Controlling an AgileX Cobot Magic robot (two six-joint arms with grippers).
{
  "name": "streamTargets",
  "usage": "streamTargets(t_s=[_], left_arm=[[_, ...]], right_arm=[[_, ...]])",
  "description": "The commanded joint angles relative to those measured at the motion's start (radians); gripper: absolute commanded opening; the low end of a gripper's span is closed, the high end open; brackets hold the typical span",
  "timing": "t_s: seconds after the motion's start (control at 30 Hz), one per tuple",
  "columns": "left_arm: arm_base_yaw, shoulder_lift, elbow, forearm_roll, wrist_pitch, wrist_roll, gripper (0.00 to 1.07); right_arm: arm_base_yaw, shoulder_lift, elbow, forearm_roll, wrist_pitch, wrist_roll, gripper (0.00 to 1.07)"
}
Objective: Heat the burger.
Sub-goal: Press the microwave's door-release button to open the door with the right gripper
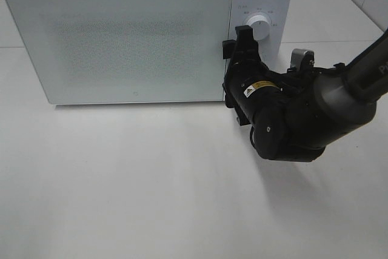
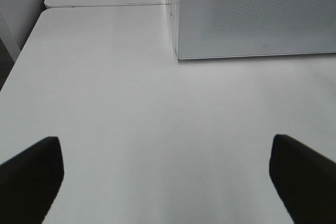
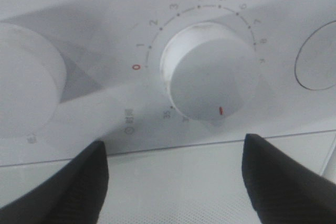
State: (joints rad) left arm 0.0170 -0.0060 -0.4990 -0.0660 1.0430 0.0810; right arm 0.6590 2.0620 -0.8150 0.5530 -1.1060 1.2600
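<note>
**Right gripper open at the microwave dial, burger out of sight**

On my far left, the left gripper (image 2: pixel 165 142) shows only in its own wrist camera. Its two dark fingers (image 2: pixel 31 177) are spread wide with nothing between them, and it hangs over the bare white table (image 2: pixel 131 103). The near corner of the microwave (image 2: pixel 252 19) is ahead of it and well apart.

In the high camera, the white microwave (image 1: pixel 133 40) stands at the back of the table (image 1: pixel 121 186). Its door (image 1: pixel 121 47) is shut, and the speckled window gives me no look inside. I cannot tell where the burger is, because none of my three views shows it.

Right of the door is the control panel (image 1: pixel 267 4) with a round white knob (image 1: pixel 260 28). The right gripper (image 1: pixel 238 40) is up against the panel, just beside the knob, and its black arm (image 1: pixel 327 107) comes in from the right edge.

In the right wrist camera, the right gripper (image 3: pixel 173 144) has its jaws apart, wider than the knob (image 3: pixel 210 77), and they hold nothing. Both fingers (image 3: pixel 68 187) appear clear of the knob face. A numbered scale rings the knob, with a red zero (image 3: pixel 136 67). The knob's red mark (image 3: pixel 220 111) is turned away from that zero, on the side nearest the fingers. A second white knob (image 3: pixel 26 93) is at one side of the dial, and a round outlined button (image 3: pixel 320 59) is at the other.
</note>
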Motion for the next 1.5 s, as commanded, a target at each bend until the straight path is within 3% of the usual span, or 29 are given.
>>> streamTargets(t_s=[0.03,0.33,0.57,0.87,1.17,1.5], left_arm=[[-0.001,-0.023,0.001,-0.005,-0.004,-0.002,1.0],[-0.001,-0.023,0.001,-0.005,-0.004,-0.002,1.0],[-0.001,-0.023,0.001,-0.005,-0.004,-0.002,1.0],[-0.001,-0.023,0.001,-0.005,-0.004,-0.002,1.0],[-0.001,-0.023,0.001,-0.005,-0.004,-0.002,1.0],[-0.001,-0.023,0.001,-0.005,-0.004,-0.002,1.0]], right_arm=[[-0.014,-0.056,0.028,-0.005,0.02,-0.075,0.71],[-0.014,-0.181,0.139,-0.006,0.157,-0.303,0.71],[-0.014,-0.335,0.229,-0.006,0.256,-0.695,0.71],[-0.079,-0.513,0.234,-0.103,0.632,-1.19,0.71],[-0.196,-0.643,0.234,-0.26,0.964,-1.274,0.71],[-0.216,-0.88,0.233,-0.404,1.269,-1.273,0.71]])
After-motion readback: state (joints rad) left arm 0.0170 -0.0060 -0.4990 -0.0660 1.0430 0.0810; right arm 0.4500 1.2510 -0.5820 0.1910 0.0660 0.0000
